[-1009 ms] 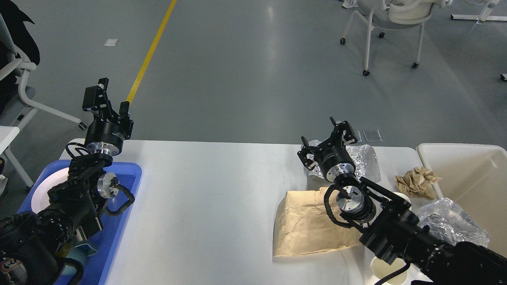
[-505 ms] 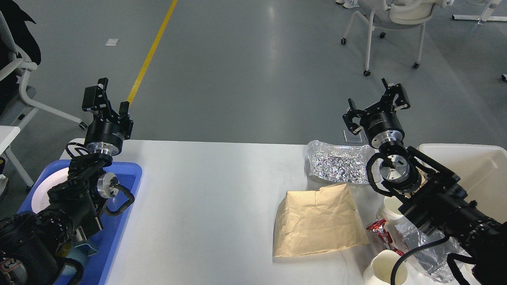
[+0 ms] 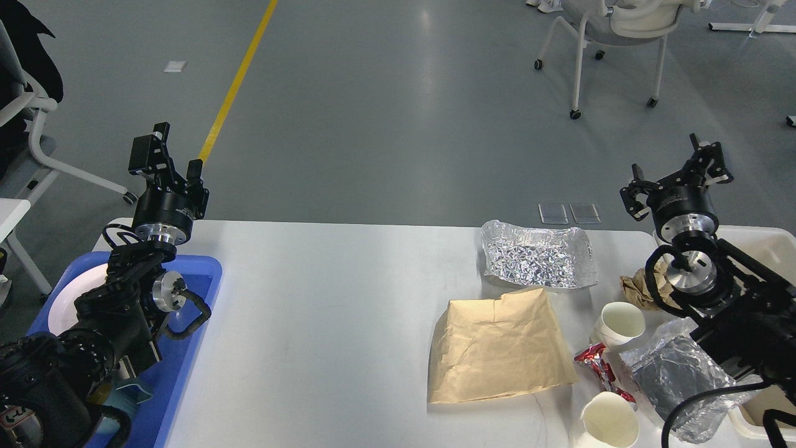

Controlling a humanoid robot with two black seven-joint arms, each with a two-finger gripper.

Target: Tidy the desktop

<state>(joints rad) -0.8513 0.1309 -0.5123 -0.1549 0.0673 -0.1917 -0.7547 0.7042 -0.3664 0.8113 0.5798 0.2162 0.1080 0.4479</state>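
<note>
The desktop (image 3: 323,311) spreads wide below me, its right part littered. My left gripper (image 3: 166,155) hangs above the far left corner, over the blue tray (image 3: 199,292), fingers spread wide and holding nothing. My right gripper (image 3: 678,177) is raised past the far right edge, above the bin (image 3: 765,239), fingers also wide apart and bare. On the right lie a foil sheet (image 3: 538,255), a brown bag (image 3: 497,348), two cups (image 3: 619,323), a red wrapper (image 3: 597,364), crumpled paper (image 3: 634,289) and a silver pouch (image 3: 675,373).

Glossy smooth desktop (image 3: 323,298), crinkly foil (image 3: 538,258), matt paper bag (image 3: 497,348)
</note>
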